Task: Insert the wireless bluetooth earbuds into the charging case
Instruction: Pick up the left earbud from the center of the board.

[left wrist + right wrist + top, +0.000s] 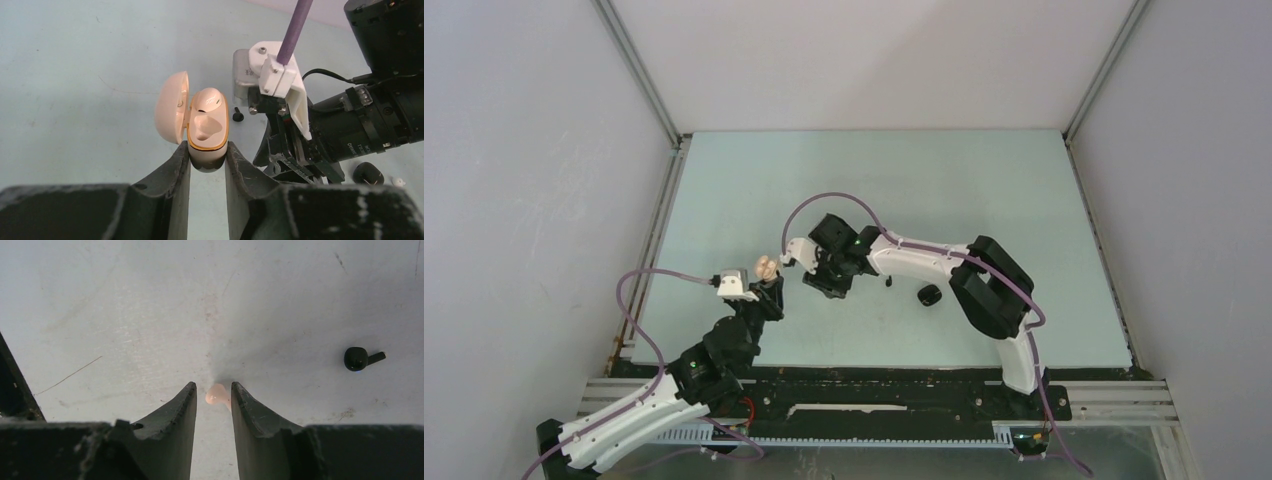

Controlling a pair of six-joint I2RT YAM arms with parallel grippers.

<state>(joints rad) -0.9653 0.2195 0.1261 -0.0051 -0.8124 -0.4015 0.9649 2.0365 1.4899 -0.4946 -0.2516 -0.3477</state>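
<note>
My left gripper (pixel 207 152) clamped on charging case (pixel 206 131), lid (pixel 171 107) open, mouth exposed, I judge to receive buds. One cream bud (pixel 210 98) seated; other cavity empty. My right gripper (pixel 213 390) low over table (pixel 150 300), fingers narrowly apart around second cream earbud (pixel 216 395); pinched or only bracketed, cannot tell. Its stem is partly hidden.

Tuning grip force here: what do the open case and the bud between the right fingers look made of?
Case: smooth cream plastic, probably hard, slightly glossy judging by the soft highlights on its shell, with a gold-coloured edge. Bud: pale pinkish cream, likely smooth plastic, though too small to be sure.
</note>
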